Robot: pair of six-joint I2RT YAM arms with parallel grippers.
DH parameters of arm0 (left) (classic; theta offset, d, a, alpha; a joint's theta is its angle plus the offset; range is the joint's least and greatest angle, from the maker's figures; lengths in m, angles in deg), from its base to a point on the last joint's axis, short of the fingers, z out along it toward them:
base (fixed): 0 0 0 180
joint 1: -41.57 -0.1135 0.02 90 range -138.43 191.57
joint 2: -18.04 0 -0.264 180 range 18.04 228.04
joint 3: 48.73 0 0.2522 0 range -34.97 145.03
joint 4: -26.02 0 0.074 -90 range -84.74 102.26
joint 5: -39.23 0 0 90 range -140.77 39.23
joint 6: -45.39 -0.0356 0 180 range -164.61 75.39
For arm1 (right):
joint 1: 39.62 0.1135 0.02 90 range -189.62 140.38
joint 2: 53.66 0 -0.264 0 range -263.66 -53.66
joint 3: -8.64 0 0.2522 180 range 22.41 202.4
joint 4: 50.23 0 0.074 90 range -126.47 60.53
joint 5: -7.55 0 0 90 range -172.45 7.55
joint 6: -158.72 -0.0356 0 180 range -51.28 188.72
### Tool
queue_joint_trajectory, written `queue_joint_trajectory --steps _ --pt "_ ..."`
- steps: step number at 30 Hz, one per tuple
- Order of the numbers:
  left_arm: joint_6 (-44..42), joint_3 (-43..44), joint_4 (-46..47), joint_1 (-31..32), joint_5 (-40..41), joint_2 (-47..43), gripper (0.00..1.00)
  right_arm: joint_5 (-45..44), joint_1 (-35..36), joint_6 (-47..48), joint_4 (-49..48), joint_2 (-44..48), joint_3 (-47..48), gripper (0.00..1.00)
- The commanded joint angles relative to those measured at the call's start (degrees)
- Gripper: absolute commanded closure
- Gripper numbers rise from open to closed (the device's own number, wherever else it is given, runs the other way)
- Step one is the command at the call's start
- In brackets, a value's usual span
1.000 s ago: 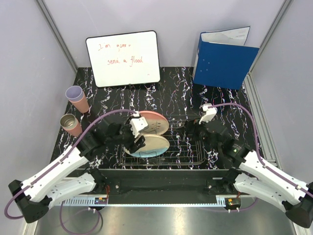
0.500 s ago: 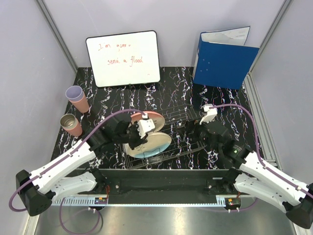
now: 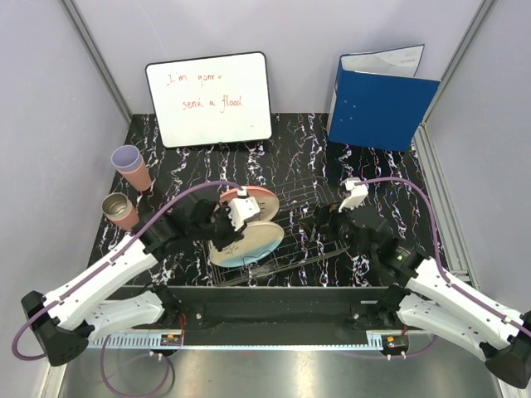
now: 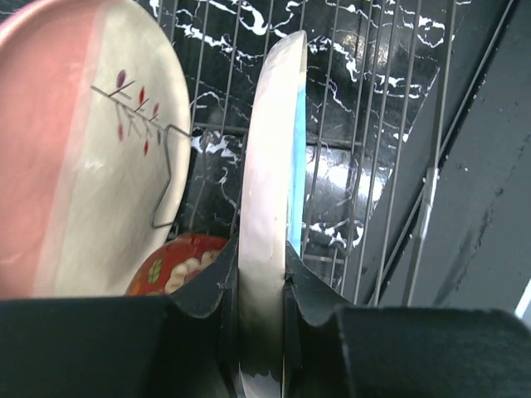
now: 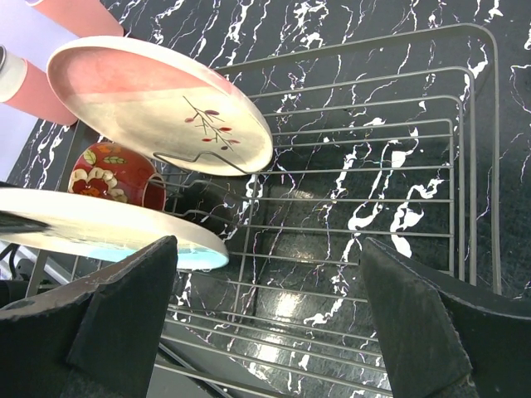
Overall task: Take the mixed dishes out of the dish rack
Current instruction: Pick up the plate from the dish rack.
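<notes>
While your left gripper [image 4: 259, 286] clamps the round cream blue-edged plate [image 4: 270, 166] at its rim | lift it straight clear of the grey wire dish rack [image 5: 495, 166] | right gripper [image 5: 265, 315] gapes wide.

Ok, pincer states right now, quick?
Left pincer: closed on the rim of the round cream-pink plate with the pale blue edge.
Right pincer: open, holding nothing.

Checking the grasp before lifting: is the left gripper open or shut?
Shut: the left gripper clamps the rim of the front plate, jaws pressed against both faces.
</notes>
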Motion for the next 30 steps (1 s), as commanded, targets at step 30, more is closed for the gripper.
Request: queue_joint_trajectory --steps 30 --pt "33.2 59.4 12.8 -2.4 -13.8 22.9 1.00 -2.7 -0.2 -3.3 3.2 15.8 11.0 0.01"
